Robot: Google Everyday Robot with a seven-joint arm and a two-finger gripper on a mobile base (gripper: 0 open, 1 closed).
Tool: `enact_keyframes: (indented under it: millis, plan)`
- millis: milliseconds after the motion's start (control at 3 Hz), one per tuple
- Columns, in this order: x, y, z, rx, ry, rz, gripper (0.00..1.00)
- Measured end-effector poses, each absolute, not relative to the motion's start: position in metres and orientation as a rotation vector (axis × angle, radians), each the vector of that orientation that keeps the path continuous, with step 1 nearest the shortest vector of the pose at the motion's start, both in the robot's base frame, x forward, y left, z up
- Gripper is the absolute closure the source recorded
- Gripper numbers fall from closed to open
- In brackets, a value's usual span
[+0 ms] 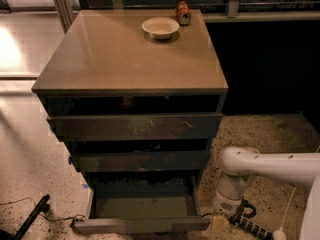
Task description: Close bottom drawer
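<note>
The bottom drawer [140, 225] of the brown cabinet [130, 54] stands pulled out, showing its olive-green floor [142, 206] and dark sides. My white arm [270, 166] reaches in from the right, bent down toward the floor. The gripper [243, 215] hangs low beside the drawer front's right corner, just right of it. I cannot tell whether it touches the drawer.
The two upper drawer fronts [135, 126] sit slightly out, stepped back above the bottom one. A white bowl [160, 27] and a can [183, 12] stand on the cabinet top. A dark rod and cable [32, 216] lie on the speckled floor at left. A dark wall lies to the right.
</note>
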State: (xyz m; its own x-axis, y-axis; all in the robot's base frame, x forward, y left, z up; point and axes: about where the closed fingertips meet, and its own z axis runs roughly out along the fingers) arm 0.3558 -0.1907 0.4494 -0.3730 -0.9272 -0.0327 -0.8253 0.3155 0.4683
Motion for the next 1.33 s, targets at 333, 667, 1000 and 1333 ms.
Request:
enact_keyframes:
  millis: [333,667,1000,1333]
  plan:
    - [0.354,-0.192,0.412,1.571,-2.297,-0.664,1.0]
    - [0.343,-0.196,0.362,1.502,-2.242,-0.74,1.0]
    - [0.333,-0.195,0.342,1.471,-2.217,-0.775,1.0]
    - [0.333,-0.195,0.342,1.471,-2.217,-0.775,1.0]
